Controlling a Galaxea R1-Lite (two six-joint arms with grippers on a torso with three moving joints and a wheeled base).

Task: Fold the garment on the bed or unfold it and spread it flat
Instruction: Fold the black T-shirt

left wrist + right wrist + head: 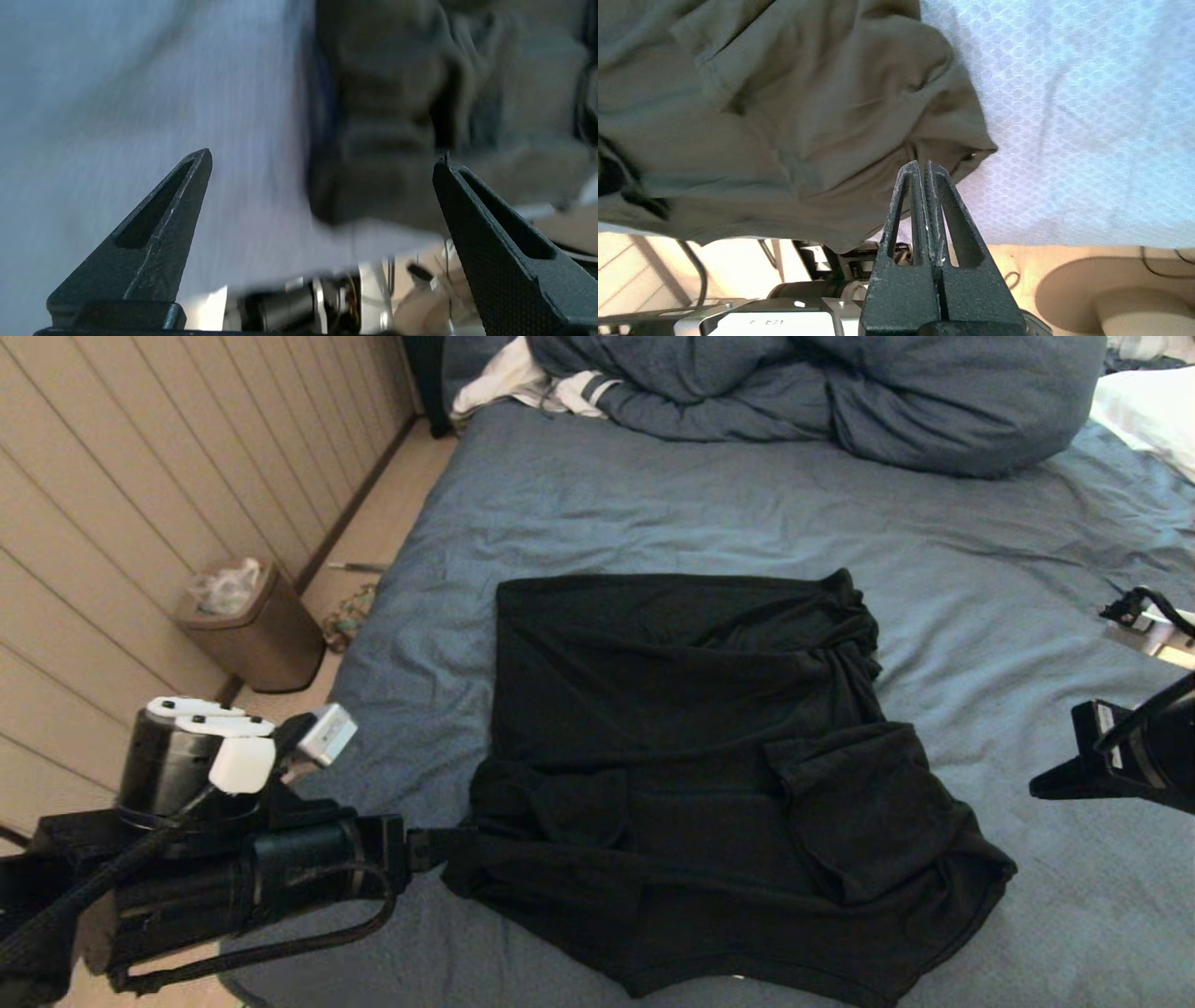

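While the garment (709, 775) lies partly folded at the centre of the bed (653, 513), neither gripper is seen to hold it, and several risks can be judged from how things lie. The black shirt is seen in the head view as a rough rectangle with a tidy far edge toward twelve o'clock, while its near half, toward six o'clock, is lumpy, with a bunched sleeve at about four o'clock and a thick roll of cloth at about eight o'clock. The left gripper (322, 161) is placed at the shirt's eight o'clock corner, its fingers spread wide apart with nothing between them; whether a fingertip touches the cloth cannot be told. The right gripper (923, 164) is held off the shirt's three o'clock side, its fingers pressed together and empty, with the shoulder corner of the shirt just beyond the tips in its wrist view. If a further fold were made now, the bunched sleeve would probably be trapped inside and a crooked, bulky packet would be produced. If the open left fingers were closed low, the blue-grey bed cover could be pinched along with the thin shirt, and the sheet would be dragged up. A grip taken on only one layer of the rolled edge could let the fold be pulled open. At eleven o'clock, a striped white cloth (560, 387) and a heaped duvet (840, 392) lie well apart from the shirt.
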